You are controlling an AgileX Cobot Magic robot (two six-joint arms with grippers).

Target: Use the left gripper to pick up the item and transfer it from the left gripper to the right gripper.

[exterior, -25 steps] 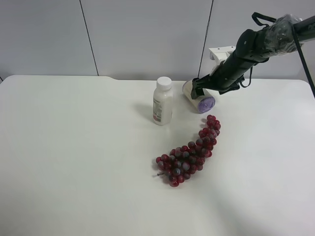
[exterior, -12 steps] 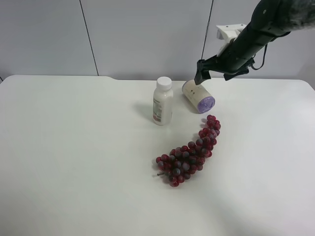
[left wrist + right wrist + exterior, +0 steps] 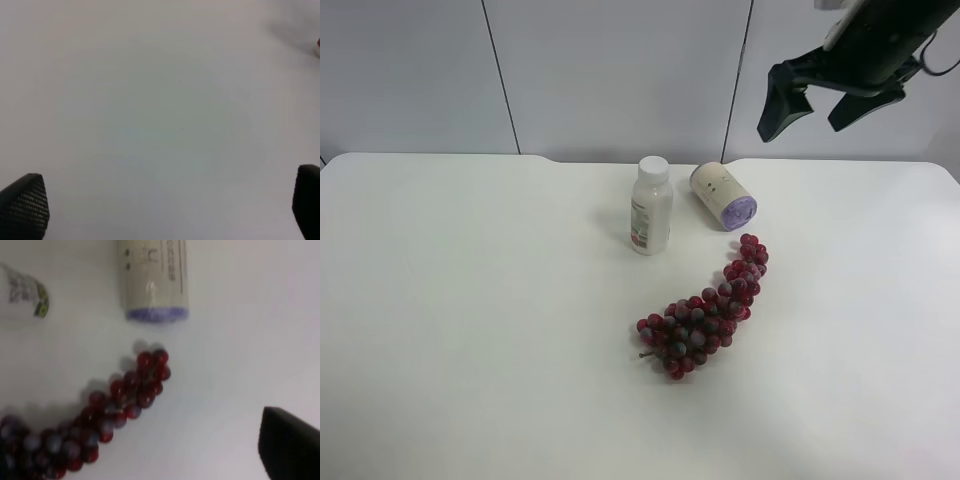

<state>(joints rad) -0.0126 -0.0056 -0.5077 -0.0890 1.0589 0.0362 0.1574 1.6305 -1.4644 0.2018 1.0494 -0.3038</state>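
Purple-lidded item (image 3: 722, 196) lies untouched; both claws spread wide, left claw (image 3: 160, 200) only wrist-visible.

The left gripper (image 3: 165, 202) shows two black textured fingertips (image 3: 24, 204) spread wide apart over the plain white tabletop (image 3: 160, 110). Nothing sits between them.

A stout cream-coloured cylindrical canister (image 3: 718, 193) carries a purple lid and small dark print. The slim white plastic bottle (image 3: 651, 205) has a white cap and a label with red marks. The bunch of grapes (image 3: 708, 309) is dark red with bluish bloom. The table (image 3: 470, 330) is plain white; the blocky gripper (image 3: 812, 103) is black.
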